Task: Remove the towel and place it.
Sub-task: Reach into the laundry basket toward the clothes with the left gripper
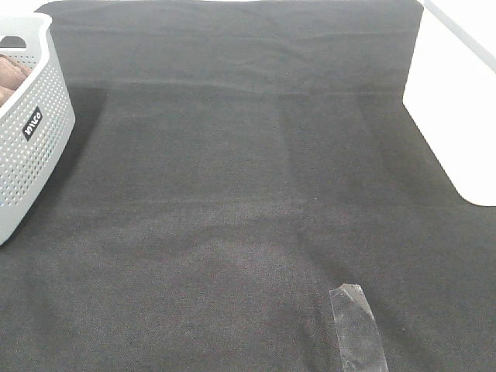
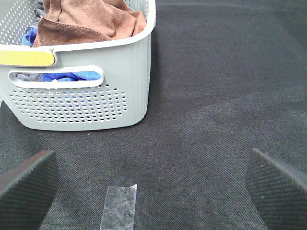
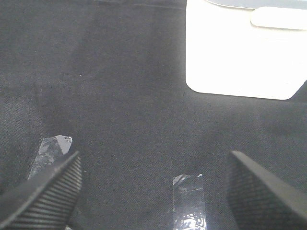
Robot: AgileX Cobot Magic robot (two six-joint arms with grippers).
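Observation:
The brown towel (image 2: 86, 21) lies crumpled on top of blue cloth inside a grey perforated basket (image 2: 96, 103). In the exterior high view only a corner of the towel (image 1: 11, 74) shows in the basket (image 1: 35, 147) at the far left edge. My left gripper (image 2: 151, 184) is open and empty above the black table cloth, a short way in front of the basket. My right gripper (image 3: 153, 187) is open and empty above the cloth, facing a white box. Neither gripper shows in the exterior high view.
A white box (image 1: 453, 116) stands at the right edge of the table; it also shows in the right wrist view (image 3: 240, 52). Strips of clear tape (image 1: 356, 329) are stuck on the black table cloth (image 1: 232, 194) near the front.

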